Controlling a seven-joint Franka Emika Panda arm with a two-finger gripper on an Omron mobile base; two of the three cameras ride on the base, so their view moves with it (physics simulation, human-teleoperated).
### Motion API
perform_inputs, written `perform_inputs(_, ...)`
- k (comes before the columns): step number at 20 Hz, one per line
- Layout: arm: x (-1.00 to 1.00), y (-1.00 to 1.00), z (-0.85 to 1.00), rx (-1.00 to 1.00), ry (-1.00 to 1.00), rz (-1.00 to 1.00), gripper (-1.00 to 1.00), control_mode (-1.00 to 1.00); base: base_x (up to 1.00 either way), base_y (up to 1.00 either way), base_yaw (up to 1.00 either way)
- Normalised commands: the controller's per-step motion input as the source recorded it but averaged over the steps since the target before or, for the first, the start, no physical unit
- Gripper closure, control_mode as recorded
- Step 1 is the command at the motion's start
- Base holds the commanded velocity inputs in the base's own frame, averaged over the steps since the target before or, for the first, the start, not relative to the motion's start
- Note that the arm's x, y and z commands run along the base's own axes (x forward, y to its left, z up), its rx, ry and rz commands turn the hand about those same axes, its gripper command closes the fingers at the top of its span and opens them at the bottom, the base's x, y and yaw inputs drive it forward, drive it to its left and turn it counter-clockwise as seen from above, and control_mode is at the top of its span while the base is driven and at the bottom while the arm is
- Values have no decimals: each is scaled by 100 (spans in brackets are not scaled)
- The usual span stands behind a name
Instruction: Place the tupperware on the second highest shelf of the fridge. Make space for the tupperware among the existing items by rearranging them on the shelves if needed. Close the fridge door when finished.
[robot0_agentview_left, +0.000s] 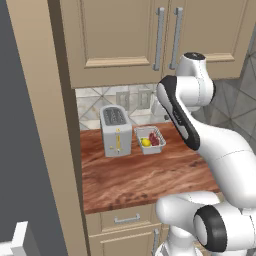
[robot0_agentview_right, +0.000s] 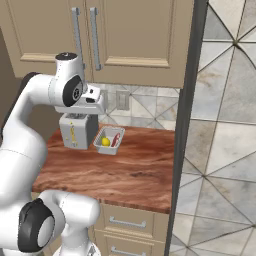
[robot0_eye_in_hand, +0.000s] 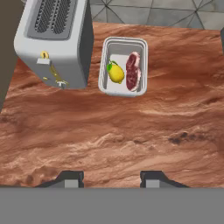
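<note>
Wood-grain tabletop (robot0_eye_in_hand: 131, 131) carried the tub (robot0_eye_in_hand: 123, 66) just beside the toaster (robot0_eye_in_hand: 54, 41), near the back wall. Fingers (robot0_eye_in_hand: 109, 179) hovered well short of it, parted and empty. Risk: a descent drifting left could clip the toaster, or the shallow rim could slip from a narrow pinch.

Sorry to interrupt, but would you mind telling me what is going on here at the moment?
The robot arm holds its gripper above the wooden counter, jaws apart with nothing between them. The tupperware, with a lemon and a red piece inside, sits on the counter just beside the toaster, not yet picked up.
</note>
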Motion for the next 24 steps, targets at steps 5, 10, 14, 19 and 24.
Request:
perform_inputs(5, 0, 0, -4, 0, 0, 0, -100, -100, 0, 0, 0)
perform_inputs(10, 20, -21, -8, 1, 0, 2, -100, -100, 0, 0, 0)
perform_inputs(14, 38, -39, -37, 0, 0, 0, -100, -100, 0, 0, 0)
perform_inputs(19, 46, -19, -53, 0, 0, 0, -100, -100, 0, 0, 0)
perform_inputs(24, 54, -7, -76, -2, 2, 0, -100, -100, 0, 0, 0)
